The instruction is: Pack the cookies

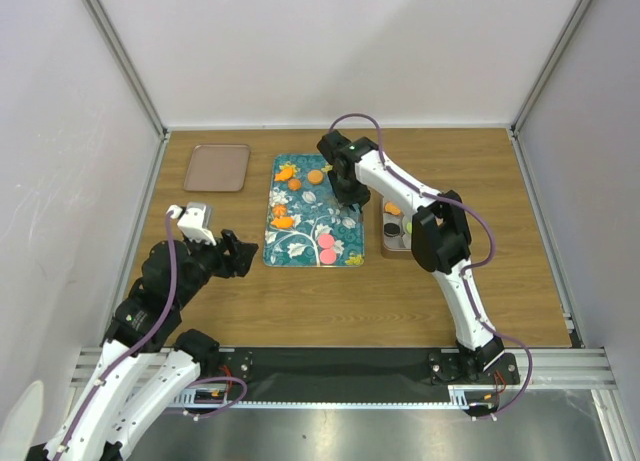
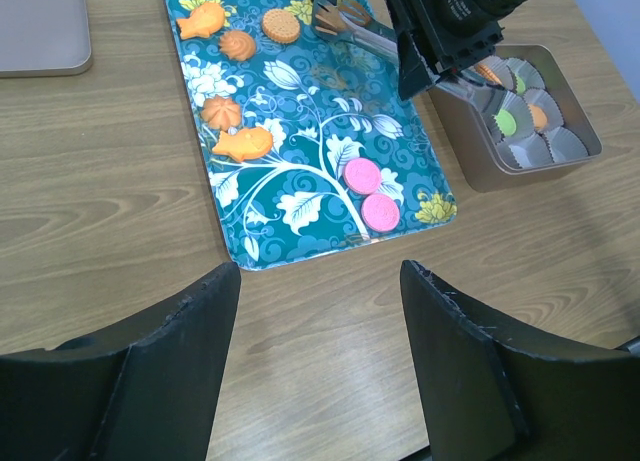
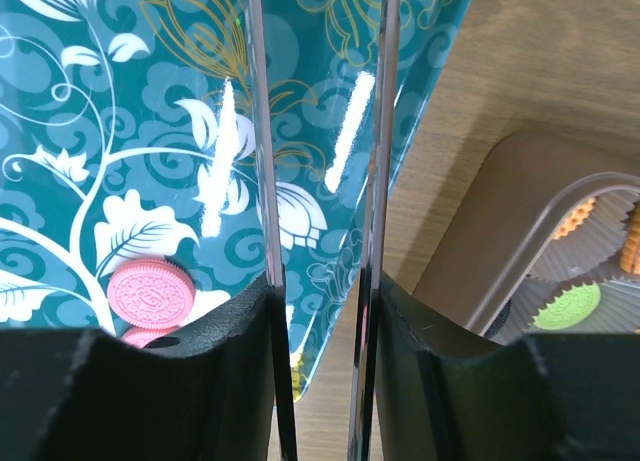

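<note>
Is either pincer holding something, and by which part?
The right pincer grips metal tongs, squeezing their two arms from outside. The left pincer is open and holds nothing.

Wood-grain table (image 1: 330, 301) enclosed by plain white walls (image 1: 350, 51) on three sides. Aluminium posts (image 1: 122, 56) at rear corners. Lighting even, diffuse.

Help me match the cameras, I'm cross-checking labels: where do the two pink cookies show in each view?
Top external: pink cookies just below centre, by the near edge of the teal floral tray.
Left wrist: right of centre, towards the tray's lower right corner.
Right wrist: lower left, left of the tongs; one clear, the other mostly hidden behind a finger.
Shared landmark: the teal floral tray, under them in all three views.
</note>
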Motion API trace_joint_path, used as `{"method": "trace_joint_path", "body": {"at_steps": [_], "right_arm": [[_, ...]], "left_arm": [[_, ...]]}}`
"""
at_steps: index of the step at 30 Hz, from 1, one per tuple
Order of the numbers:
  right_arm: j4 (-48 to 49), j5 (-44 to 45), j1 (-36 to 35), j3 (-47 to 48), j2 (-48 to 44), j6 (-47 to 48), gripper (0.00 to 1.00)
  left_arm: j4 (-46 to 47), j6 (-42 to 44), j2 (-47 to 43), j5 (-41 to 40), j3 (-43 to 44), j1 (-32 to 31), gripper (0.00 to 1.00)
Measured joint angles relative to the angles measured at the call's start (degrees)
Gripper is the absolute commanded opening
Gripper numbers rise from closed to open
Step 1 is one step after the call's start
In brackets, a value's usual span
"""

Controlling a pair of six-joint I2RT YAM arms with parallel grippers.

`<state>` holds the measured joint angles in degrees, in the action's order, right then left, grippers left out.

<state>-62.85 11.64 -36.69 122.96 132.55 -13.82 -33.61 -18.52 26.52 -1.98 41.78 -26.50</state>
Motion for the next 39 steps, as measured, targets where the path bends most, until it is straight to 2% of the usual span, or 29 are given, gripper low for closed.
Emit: {"method": "trace_joint_path", "body": {"at_steps": [11, 21, 32, 39], "right_arm": [[-1.8, 1.1, 0.0, 1.4, -0.4, 0.2, 0.36], [-2.0, 1.0, -0.3, -0.5, -7.0, -0.1, 0.34], [-1.9, 1.0, -0.3, -9.2, -15.5, -1.4, 0.35], [-1.1, 0.5, 0.2, -23.7, -31.0, -4.6, 0.35]], "left_arm": [[0.0, 0.0, -0.1, 0.0, 0.0, 0.0, 0.72], [0.0, 0.0, -0.1, 0.0, 0.0, 0.0, 0.72], [0.0, 0.0, -0.1, 0.0, 0.0, 0.0, 0.72], [0.0, 0.0, -0.2, 0.3, 0.0, 0.0, 0.72]]}}
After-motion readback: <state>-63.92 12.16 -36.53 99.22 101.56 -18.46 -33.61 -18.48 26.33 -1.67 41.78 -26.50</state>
